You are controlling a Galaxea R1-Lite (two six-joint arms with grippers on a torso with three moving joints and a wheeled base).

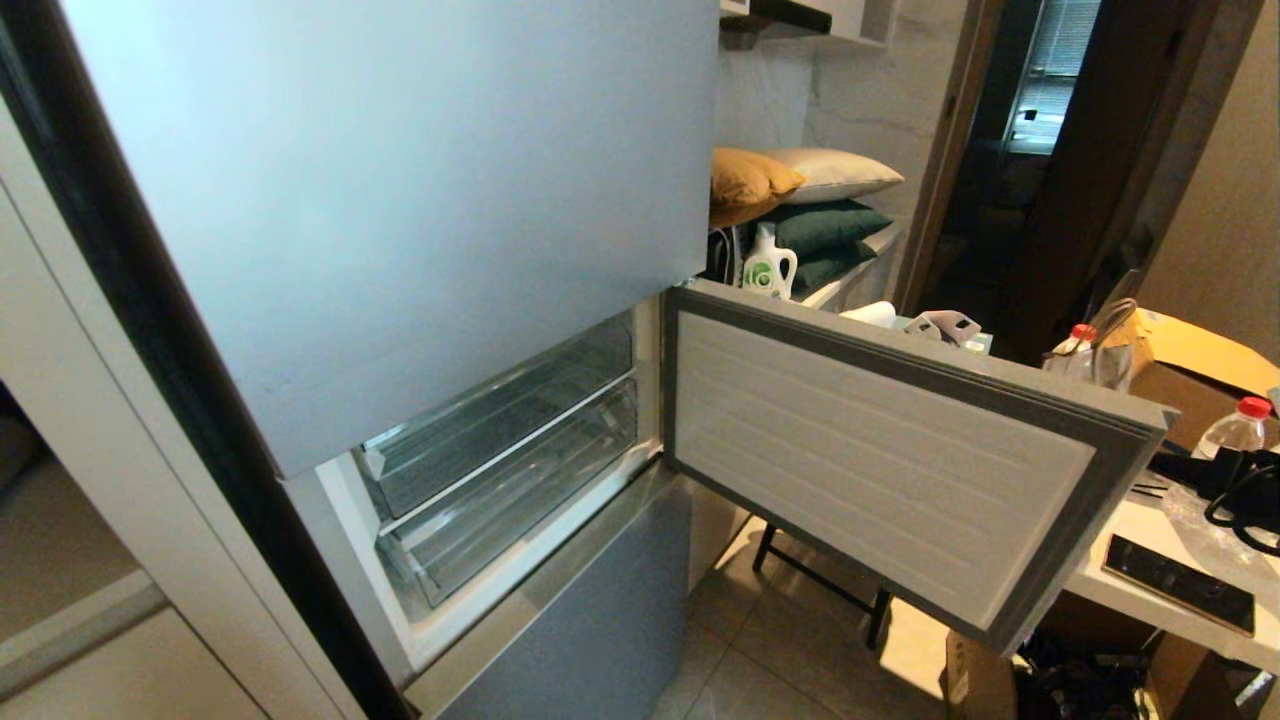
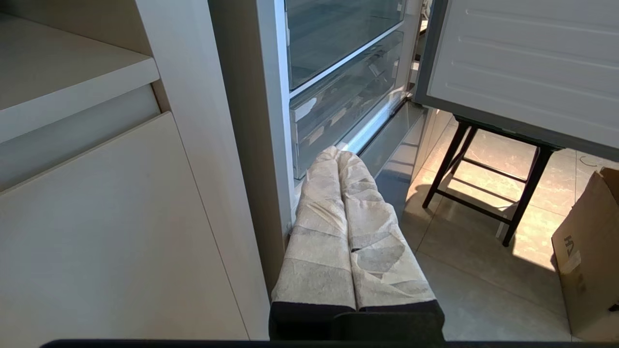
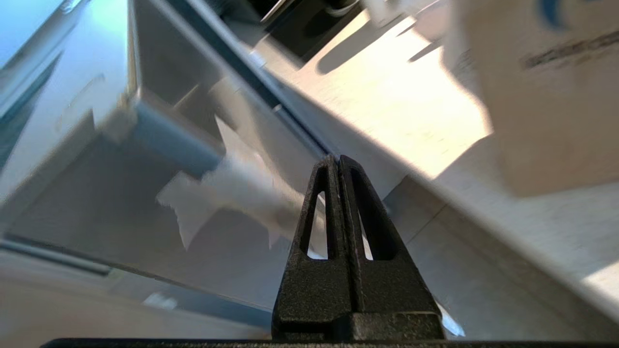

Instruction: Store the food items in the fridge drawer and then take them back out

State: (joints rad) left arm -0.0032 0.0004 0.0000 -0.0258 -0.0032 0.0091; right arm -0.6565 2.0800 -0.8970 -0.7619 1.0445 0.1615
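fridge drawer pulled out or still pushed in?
Pushed in. The fridge drawer sits inside the compartment behind the open fridge door, its front level with the bin above.

Kitchen corner with an open fridge door and a cluttered side table.

The silver-grey upper fridge door (image 1: 400, 200) is closed, while the middle door (image 1: 890, 450) swings wide open, its white ribbed inner panel facing out. Behind that door, stacked cushions (image 1: 800, 200) in mustard, cream and dark green sit on a counter beside a white detergent bottle (image 1: 768, 268). To the right, a white table (image 1: 1150, 590) carries a dark phone (image 1: 1178, 582), black cables (image 1: 1235, 485), two clear red-capped water bottles (image 1: 1238, 428) and an open cardboard box (image 1: 1195, 365). A black-legged stool (image 2: 488, 183) stands on the tiled floor (image 2: 483, 290) below the open door, near another cardboard box (image 2: 587, 256). Pale cabinet fronts (image 2: 106, 232) flank the fridge.
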